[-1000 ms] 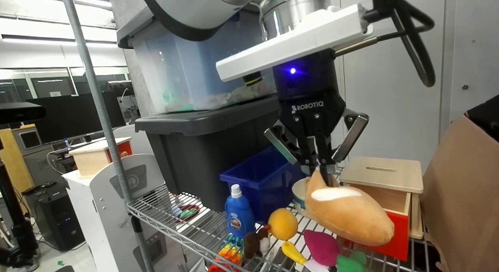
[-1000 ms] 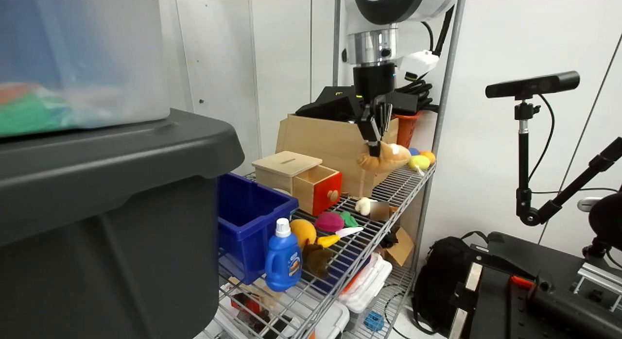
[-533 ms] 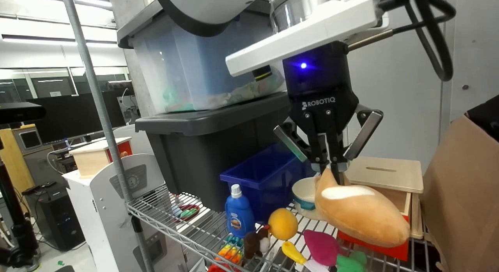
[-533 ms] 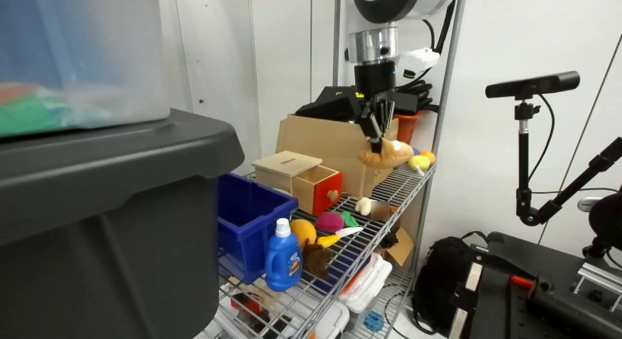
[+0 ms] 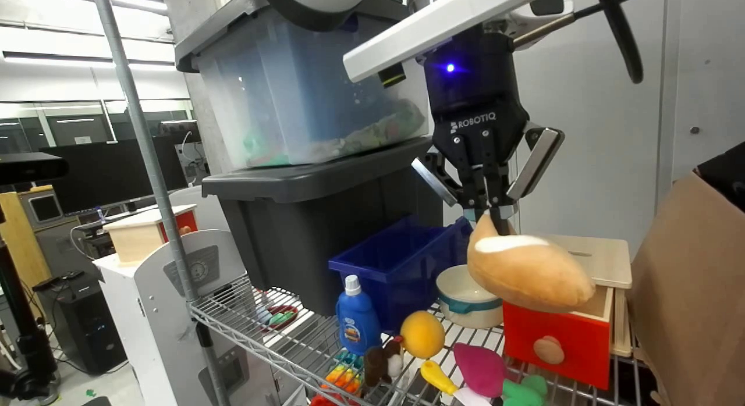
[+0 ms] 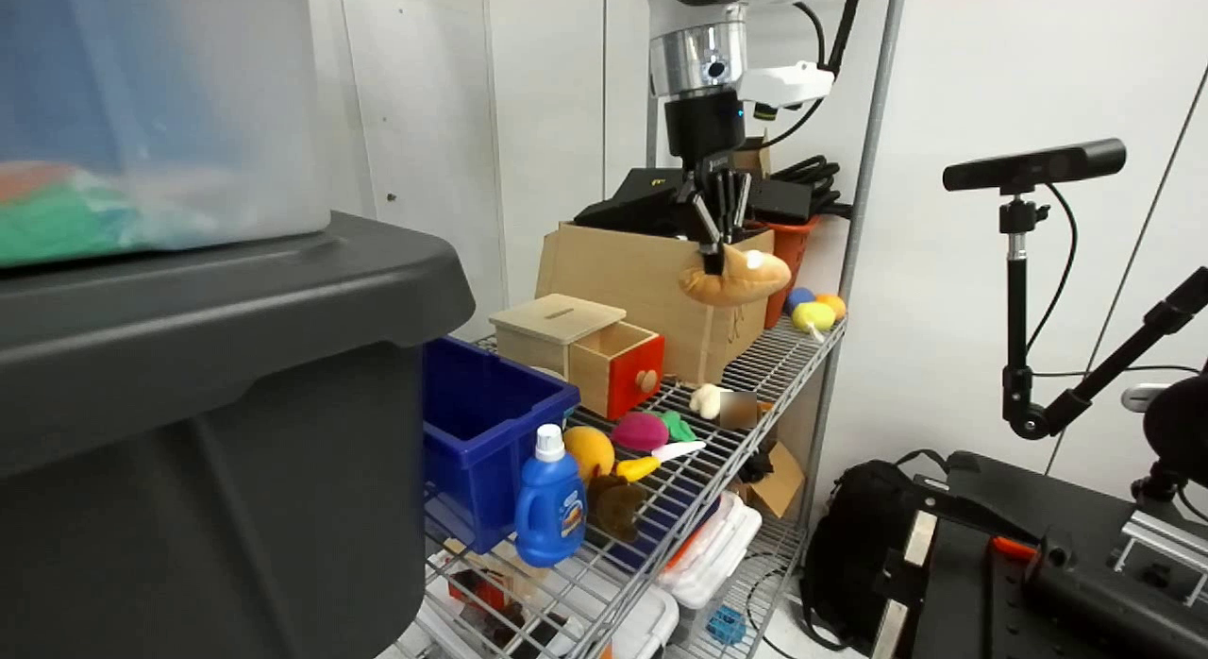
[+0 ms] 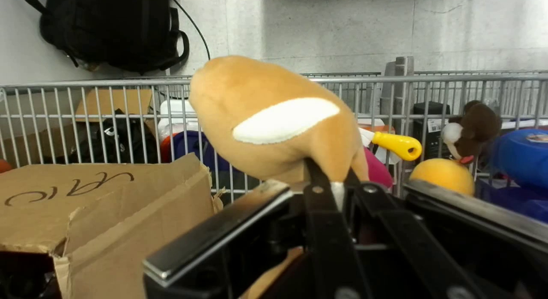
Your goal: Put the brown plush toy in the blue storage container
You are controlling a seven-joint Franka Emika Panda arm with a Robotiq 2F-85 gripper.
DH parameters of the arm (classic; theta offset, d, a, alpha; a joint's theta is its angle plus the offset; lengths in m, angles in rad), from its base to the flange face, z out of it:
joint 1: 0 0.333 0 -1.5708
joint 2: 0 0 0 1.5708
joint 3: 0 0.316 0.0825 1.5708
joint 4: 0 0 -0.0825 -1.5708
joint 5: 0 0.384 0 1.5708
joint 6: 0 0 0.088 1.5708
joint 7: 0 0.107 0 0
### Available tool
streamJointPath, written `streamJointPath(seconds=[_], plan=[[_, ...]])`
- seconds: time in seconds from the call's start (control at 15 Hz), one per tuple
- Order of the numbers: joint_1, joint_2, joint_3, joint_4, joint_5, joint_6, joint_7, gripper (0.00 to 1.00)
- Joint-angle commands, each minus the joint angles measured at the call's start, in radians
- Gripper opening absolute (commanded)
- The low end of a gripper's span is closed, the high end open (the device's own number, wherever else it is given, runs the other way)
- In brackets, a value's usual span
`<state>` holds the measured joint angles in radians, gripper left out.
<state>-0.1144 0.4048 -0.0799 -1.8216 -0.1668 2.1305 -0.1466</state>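
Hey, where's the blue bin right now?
In an exterior view, the blue bin stands behind the blue bottle, between the dark tote on the left and the bowl on the right.

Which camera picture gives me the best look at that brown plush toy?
The wrist view: there the brown plush toy appears largest and closest, with its white patch broad and clear. Both exterior views show it smaller, hanging from the shut gripper, apart from the blue storage container.

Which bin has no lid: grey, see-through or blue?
The blue bin beside the blue bottle: its top is open, while the dark grey bin and the see-through bin are covered.
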Motion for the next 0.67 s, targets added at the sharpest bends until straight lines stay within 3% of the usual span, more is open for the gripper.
streamJointPath(seconds=[0.0, 0.6], plan=[[0.006, 0.046, 0.012, 0.100, 0.015, -0.024, -0.014, 0.02], [0.018, 0.104, 0.051, 0.241, 0.027, -0.012, -0.058, 0.02]])
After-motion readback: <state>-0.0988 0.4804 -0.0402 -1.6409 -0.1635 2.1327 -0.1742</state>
